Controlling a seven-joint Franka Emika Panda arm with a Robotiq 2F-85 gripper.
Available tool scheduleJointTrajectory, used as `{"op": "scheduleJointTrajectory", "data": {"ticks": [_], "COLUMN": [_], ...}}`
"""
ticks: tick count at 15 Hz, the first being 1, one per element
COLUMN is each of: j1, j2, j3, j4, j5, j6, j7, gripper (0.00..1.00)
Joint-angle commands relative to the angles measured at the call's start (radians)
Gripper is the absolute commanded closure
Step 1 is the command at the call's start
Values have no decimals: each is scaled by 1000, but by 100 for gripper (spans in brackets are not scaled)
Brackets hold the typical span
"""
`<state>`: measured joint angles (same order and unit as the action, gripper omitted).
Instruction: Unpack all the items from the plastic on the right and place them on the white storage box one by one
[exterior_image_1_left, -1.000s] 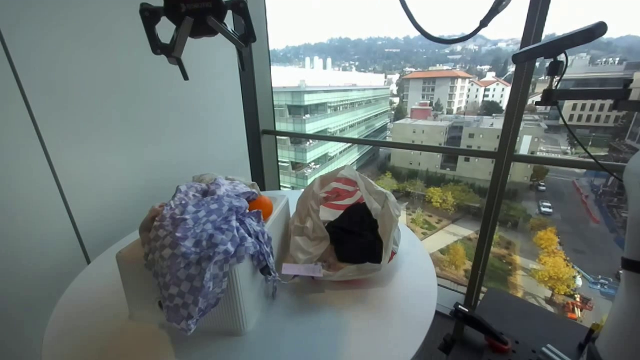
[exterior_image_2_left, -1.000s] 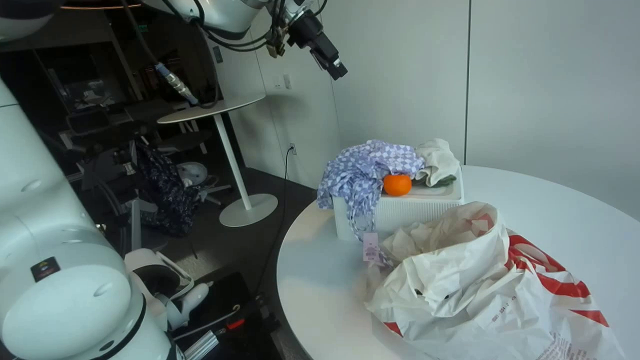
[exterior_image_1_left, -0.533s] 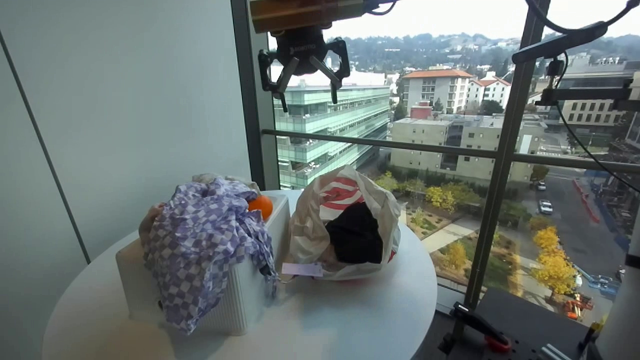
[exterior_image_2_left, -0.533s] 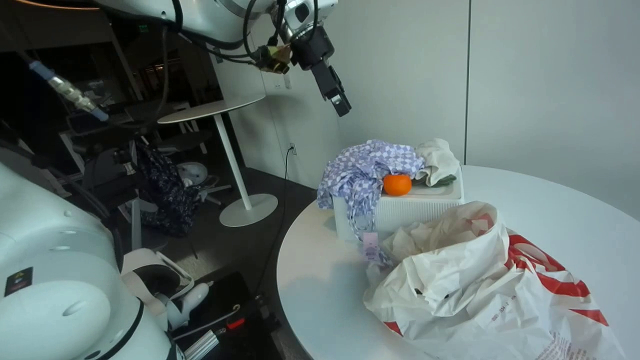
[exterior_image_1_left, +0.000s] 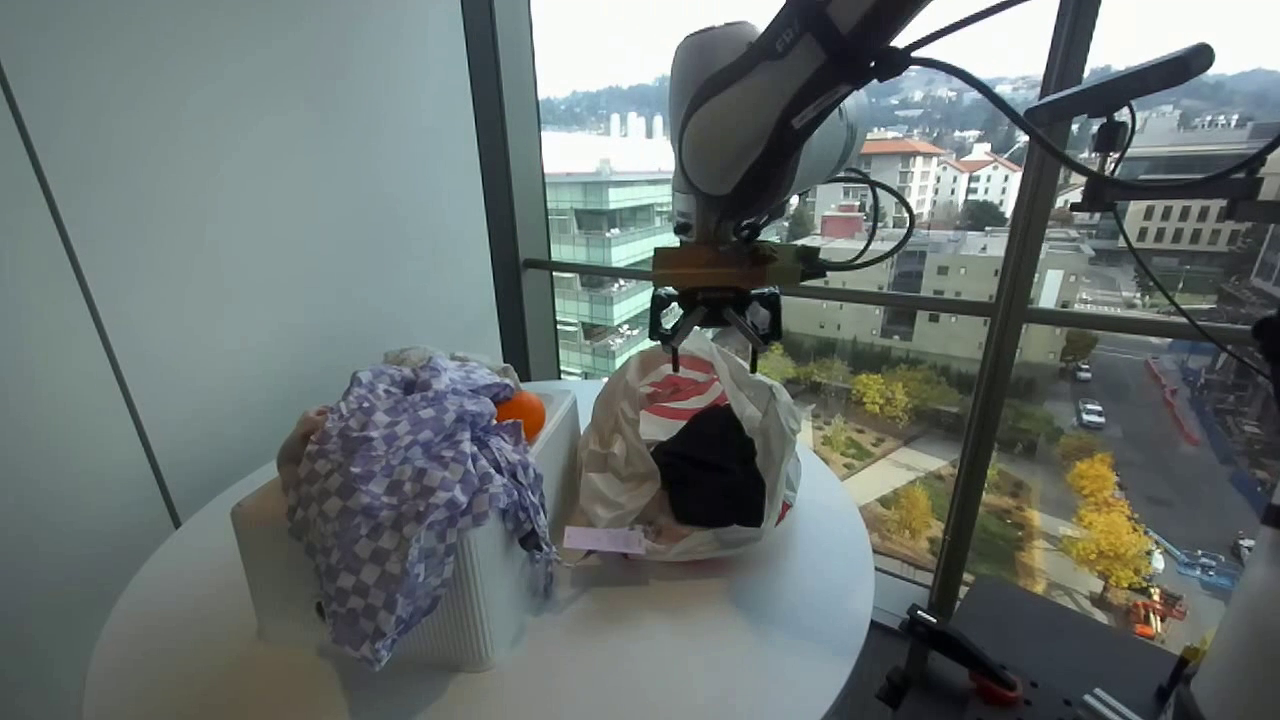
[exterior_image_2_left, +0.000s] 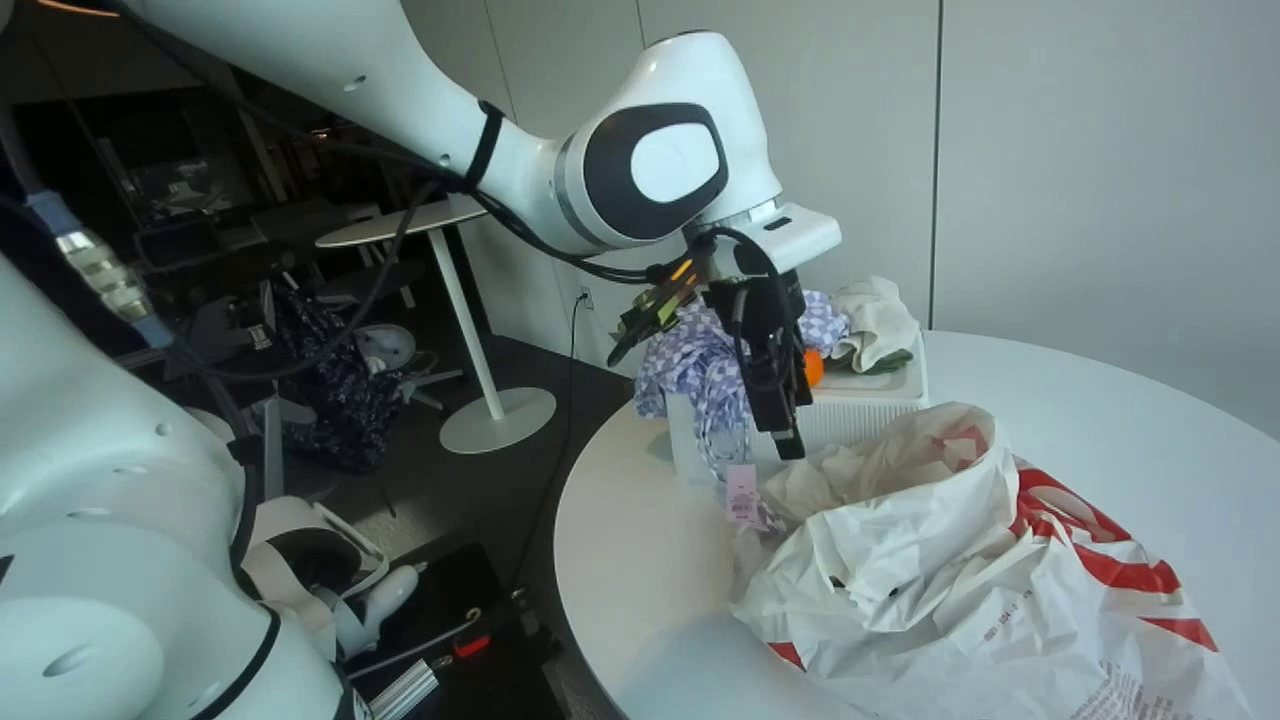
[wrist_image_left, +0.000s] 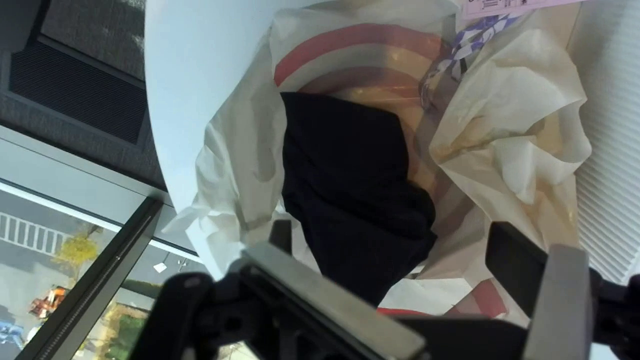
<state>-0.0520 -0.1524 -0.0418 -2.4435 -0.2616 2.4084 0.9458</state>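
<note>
Got my tool (exterior_image_1_left: 715, 362) spread, checkered cloth (exterior_image_1_left: 408, 480) and orange thing (exterior_image_1_left: 526, 413) on the box (exterior_image_1_left: 492, 595), black cloth (wrist_image_left: 350, 185) left in the bag (exterior_image_2_left: 930, 570).

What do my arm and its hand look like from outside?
The arm is glossy white and rounded, with dark patches, a black strap, dark cables and faint lettering. The hand is black, two-fingered, with flat grey bars. Above it, an exterior view shows an orange-brown block.
</note>
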Motion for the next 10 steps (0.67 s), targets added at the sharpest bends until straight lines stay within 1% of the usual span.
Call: {"op": "scheduleJointTrajectory", "data": {"ticks": [1, 3, 5, 6, 8, 10], "j1": [-34, -26, -19, -16, -8, 9], "j2": [185, 262, 330, 361, 419, 472], "j3": [-32, -28, -29, -38, -68, -114], "j4": [28, 58, 99, 121, 169, 212], "j5": [112, 197, 228, 227, 192, 141], "j6": [138, 164, 167, 165, 163, 181], "j7": [-118, -195, -225, -226, -194, -142], "gripper": [0, 0, 0, 0, 0, 0]}}
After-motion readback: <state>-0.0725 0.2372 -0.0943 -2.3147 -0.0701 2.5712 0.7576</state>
